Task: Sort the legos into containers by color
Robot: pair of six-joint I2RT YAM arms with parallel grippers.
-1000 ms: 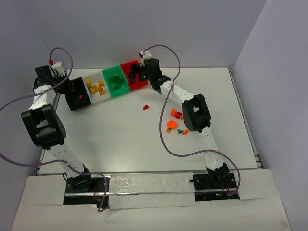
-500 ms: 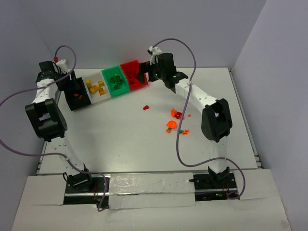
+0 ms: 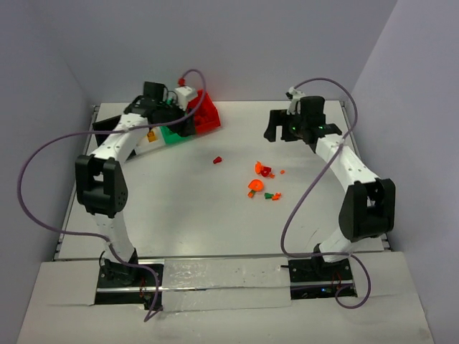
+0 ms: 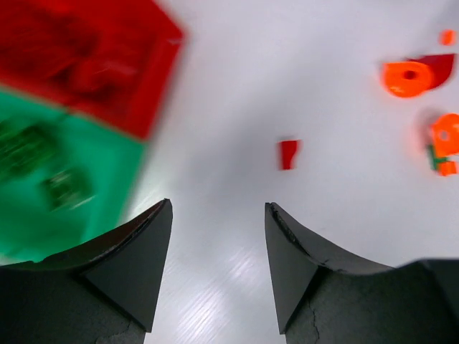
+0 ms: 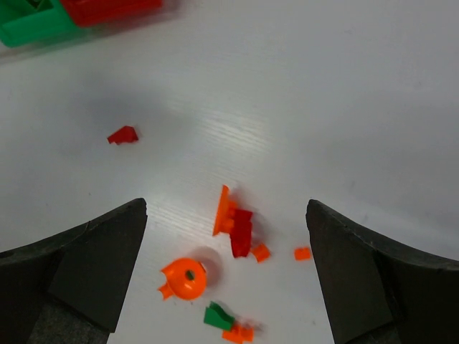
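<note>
Loose legos lie mid-table: a lone red piece (image 3: pixel 216 159) (image 4: pixel 288 154) (image 5: pixel 123 135), and a cluster with an orange plate and a red brick (image 3: pixel 262 170) (image 5: pixel 240 231), an orange round piece (image 3: pixel 253 185) (image 5: pixel 185 278) and a green piece (image 3: pixel 267 195) (image 5: pixel 217 316). The red bin (image 3: pixel 209 115) (image 4: pixel 93 64) and green bin (image 3: pixel 172 135) (image 4: pixel 50 179) stand at the back left. My left arm hides part of the black bin and most of the white bin (image 3: pixel 145 142). The left gripper (image 3: pixel 191 123) (image 4: pixel 219 208) hangs open and empty beside the green and red bins. My right gripper (image 3: pixel 272 131) (image 5: pixel 226 203) is open and empty, above and behind the cluster.
The right arm's cable (image 3: pixel 305 201) loops down near the cluster on its right side. Walls close the table at the back and on both sides. A raised rim (image 3: pixel 366 179) runs along the right edge.
My left arm swung right from the black bin to the green and red bins, and its jaws opened. My right arm drew back from the red bin toward the right, still open.
</note>
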